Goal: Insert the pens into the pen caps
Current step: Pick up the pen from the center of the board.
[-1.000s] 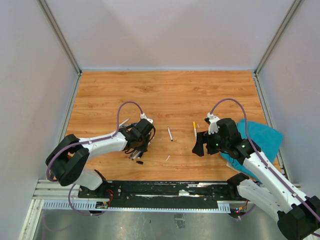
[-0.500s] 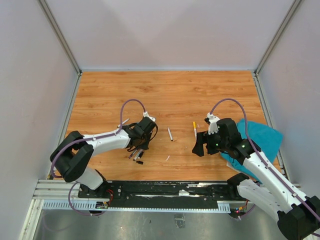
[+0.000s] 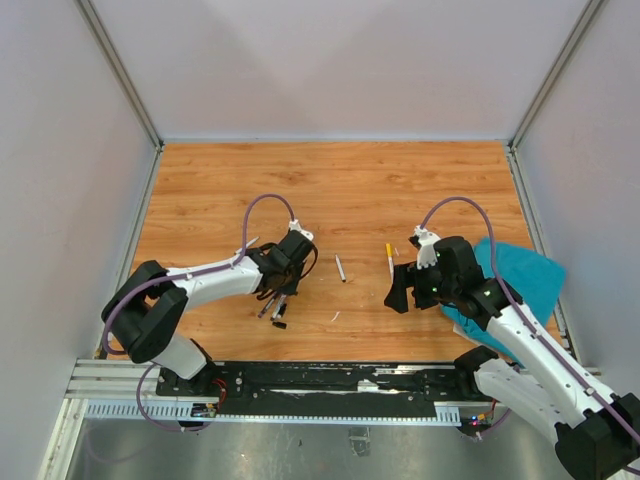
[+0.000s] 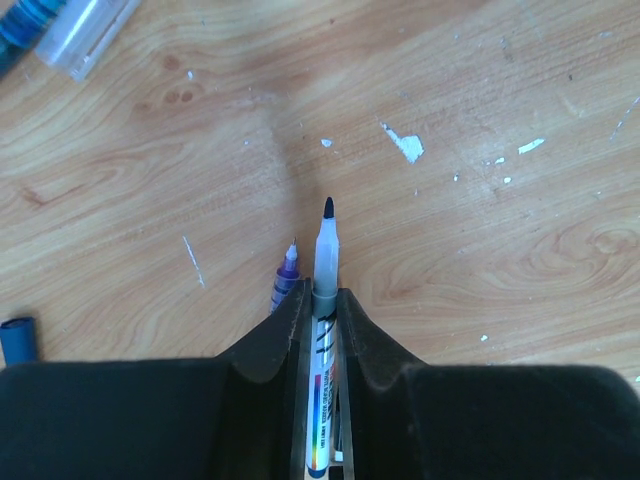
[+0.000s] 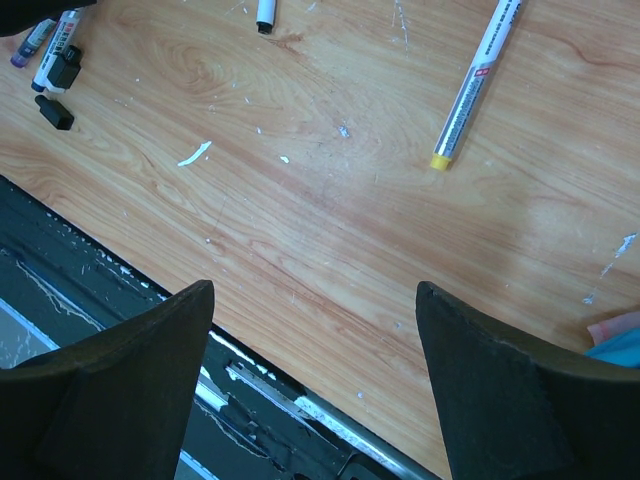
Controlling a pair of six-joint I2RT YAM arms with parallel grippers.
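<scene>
Now the left gripper (image 4: pixel 320 292) is pressed in on a white pen (image 4: pixel 322 250). Over the last second its fingers drew together and the wrist slid a little toward the far side of the table (image 3: pixel 330 190), off the heap of pens it had been hanging over. I judge the pick made, or all but made, so the next need is a cap to aim at.

The pen sits straight between the fingers. It is uncapped, with its black tip pointing forward past them and a printed white barrel running back under the gripper. Whether it is clear of the wood I cannot say for sure. Just beside it, on the left, a purple-tipped pen (image 4: pixel 288 265) pokes out by the finger, and I cannot tell if the two touch. A blue cap (image 4: pixel 18 338) lies well apart at the left edge of the wrist view.

From overhead, a black cap (image 3: pixel 281 323) lies near the front edge, just beside the pens left in the heap. Further right a grey pen (image 3: pixel 340 268) lies alone mid-table, then a yellow-ended pen (image 3: pixel 389 258). Neither has shifted.

The right gripper (image 5: pixel 312 300) has not stirred either. It is spread wide with nothing between its fingers, above bare wood near the yellow-ended pen, and the cloth (image 3: pixel 520 275) lies behind it.
</scene>
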